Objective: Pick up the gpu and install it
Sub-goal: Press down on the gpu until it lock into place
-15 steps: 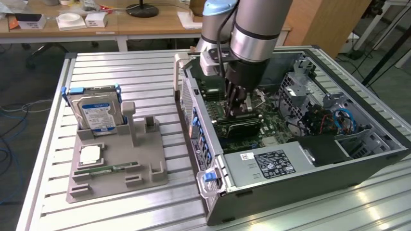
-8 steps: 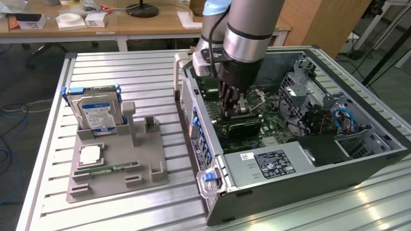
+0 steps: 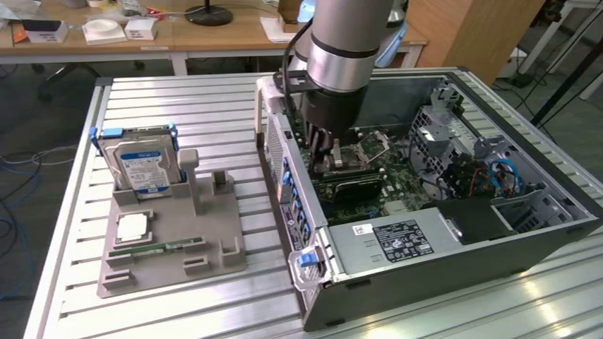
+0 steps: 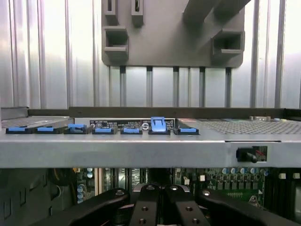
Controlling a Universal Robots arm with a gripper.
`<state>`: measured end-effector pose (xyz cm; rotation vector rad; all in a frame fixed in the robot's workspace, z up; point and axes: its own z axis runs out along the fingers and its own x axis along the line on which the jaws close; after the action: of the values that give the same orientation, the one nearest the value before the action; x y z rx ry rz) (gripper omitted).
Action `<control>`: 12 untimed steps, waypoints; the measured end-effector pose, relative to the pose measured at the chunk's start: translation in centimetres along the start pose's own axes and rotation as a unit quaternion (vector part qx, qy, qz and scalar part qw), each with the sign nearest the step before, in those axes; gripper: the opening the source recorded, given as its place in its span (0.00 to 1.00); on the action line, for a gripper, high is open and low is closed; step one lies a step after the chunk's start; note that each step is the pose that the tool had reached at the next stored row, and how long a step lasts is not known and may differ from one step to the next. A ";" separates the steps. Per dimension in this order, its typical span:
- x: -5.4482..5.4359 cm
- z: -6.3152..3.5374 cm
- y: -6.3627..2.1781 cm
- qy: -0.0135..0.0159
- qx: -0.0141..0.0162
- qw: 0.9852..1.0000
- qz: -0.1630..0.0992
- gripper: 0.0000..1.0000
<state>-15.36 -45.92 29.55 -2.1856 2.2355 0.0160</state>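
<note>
No text can be read anywhere. The hard drive (image 3: 141, 169) carries a blue and white label with print too small to make out. The power supply (image 3: 400, 241) in the computer case (image 3: 527, 247) bears a black sticker and a small white one, both illegible.
</note>
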 end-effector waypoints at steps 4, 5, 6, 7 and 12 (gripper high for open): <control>0.0 -0.06 0.26 0.000 -0.006 1.000 0.000 0.11; 0.0 -0.07 0.27 0.000 -0.012 1.000 0.001 0.11; 0.0 -0.06 0.27 0.001 -0.017 1.000 0.001 0.11; 0.0 -0.06 0.24 0.001 -0.024 1.000 0.001 0.11; 0.0 -0.42 0.31 0.001 -0.028 1.000 0.001 0.11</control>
<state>-15.67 -45.91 29.97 -2.2108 2.2657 0.0772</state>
